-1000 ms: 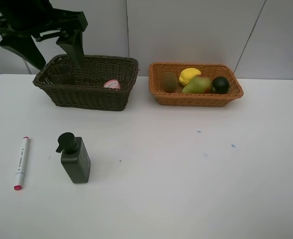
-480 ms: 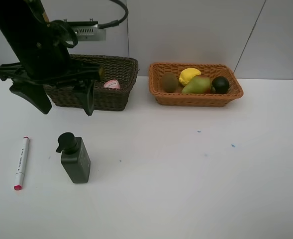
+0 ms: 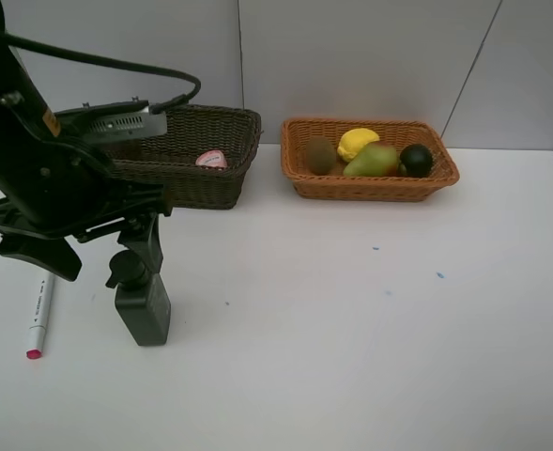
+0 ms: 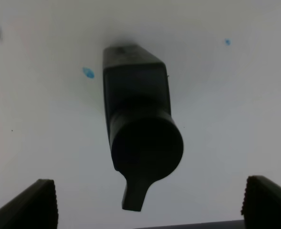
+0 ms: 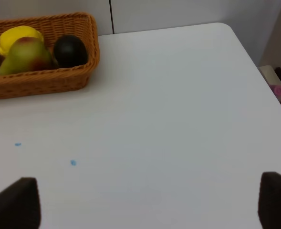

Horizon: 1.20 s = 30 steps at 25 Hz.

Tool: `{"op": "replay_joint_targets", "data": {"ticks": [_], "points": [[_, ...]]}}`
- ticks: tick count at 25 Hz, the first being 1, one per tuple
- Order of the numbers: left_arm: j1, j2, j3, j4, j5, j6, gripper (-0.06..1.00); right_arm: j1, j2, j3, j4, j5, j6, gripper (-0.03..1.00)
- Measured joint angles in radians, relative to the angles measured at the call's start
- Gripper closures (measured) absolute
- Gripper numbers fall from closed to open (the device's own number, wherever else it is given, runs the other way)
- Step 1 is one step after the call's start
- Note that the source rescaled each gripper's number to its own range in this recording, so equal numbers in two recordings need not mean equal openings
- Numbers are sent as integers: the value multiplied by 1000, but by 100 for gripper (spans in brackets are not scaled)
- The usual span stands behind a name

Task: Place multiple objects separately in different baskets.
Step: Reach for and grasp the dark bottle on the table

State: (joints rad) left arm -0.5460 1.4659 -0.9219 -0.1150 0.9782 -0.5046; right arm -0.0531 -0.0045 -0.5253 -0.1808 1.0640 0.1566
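Observation:
My left gripper (image 3: 98, 256) hangs open over the dark pump bottle (image 3: 143, 308), which stands upright on the white table (image 3: 351, 329). In the left wrist view the pump bottle (image 4: 139, 129) sits between the spread fingertips (image 4: 33, 205), untouched. A white red-tipped marker (image 3: 39, 308) lies to its left. The dark brown basket (image 3: 215, 178) holds a pink bottle (image 3: 211, 160). The orange-tan basket (image 3: 370, 186) holds a kiwi (image 3: 320, 155), lemon (image 3: 358, 143), pear (image 3: 373, 160) and dark green fruit (image 3: 416, 160). My right gripper (image 5: 145, 202) is open over bare table, beside the orange-tan basket (image 5: 45, 81).
The left arm hides part of the dark basket. Small blue specks (image 3: 438, 275) mark the table. The table's right edge (image 5: 254, 62) drops off, with clutter (image 5: 278, 88) beyond it.
My left arm has swung down and forward from above the dark brown basket to just over the pump bottle, still open. Nothing on the table has moved.

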Motion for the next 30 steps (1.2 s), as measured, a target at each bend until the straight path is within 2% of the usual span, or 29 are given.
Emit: {"op": "replay_joint_targets", "data": {"ticks": [10,30], "points": [[0,-2,22,40,-59,-34,-6,0,0,0,0,0,0,-3],[0,155,23,43,-169,28,-6,0,0,0,0,0,0,-3]]}}
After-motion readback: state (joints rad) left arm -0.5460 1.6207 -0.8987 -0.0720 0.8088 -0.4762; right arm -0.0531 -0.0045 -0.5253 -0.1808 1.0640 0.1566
